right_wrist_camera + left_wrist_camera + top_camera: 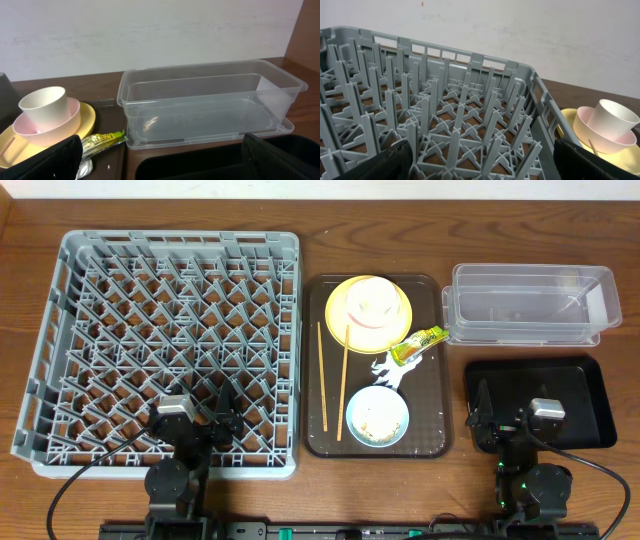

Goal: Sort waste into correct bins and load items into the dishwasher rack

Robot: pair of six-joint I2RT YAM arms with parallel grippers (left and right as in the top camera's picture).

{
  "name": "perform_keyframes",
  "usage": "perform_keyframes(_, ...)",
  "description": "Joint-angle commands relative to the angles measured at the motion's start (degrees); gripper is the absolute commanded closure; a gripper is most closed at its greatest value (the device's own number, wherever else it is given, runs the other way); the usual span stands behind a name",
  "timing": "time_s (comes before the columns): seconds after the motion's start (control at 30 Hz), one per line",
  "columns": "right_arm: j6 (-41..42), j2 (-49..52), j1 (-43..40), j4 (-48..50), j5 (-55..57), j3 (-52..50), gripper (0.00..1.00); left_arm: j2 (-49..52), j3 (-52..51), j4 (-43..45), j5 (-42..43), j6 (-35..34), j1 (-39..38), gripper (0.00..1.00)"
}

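Crockery sits stacked at the far end of the brown serving tray (425,410): a white cup (44,107) in a pink bowl (65,125) on a yellow plate (336,315), just right of the grey rack (165,345). The left gripper (200,412) and the right gripper (505,420) both hang with fingers spread wide and nothing between them.

We judge the stack stiff, smooth and light (likely plastic, so slippery rather than fragile). The cup's rim looks the natural hold, with one finger inside. One chopstick lies flat on the tray, the other has its far end propped on the yellow plate, and both look awkward to pinch, so one end seems the easiest place to take them. The napkin (390,368) should crush softly, and the snack wrapper (420,345) is thin and slick. The scraps in the blue bowl (377,417) are loose and better tipped than picked. The clear tub (200,110) and black tray (560,375) stand empty on the right.

From overhead the pink bowl nearly vanishes under the cup, and we cannot tell what the scraps are. Both wrist views show the fingertips at the lower edge.
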Motion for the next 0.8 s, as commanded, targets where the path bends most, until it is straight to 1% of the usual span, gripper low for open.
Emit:
perform_keyframes(0.0, -0.3, -0.3, 0.0, -0.2, 0.4, -0.1, 0.01, -0.4, -0.5, -2.7, -0.1, 0.3, -0.2, 0.09)
perform_keyframes(0.77, -0.3, -0.3, 0.0, -0.2, 0.4, -0.1, 0.01, -0.4, -0.5, -2.6, -0.8, 0.9, -0.1, 0.09)
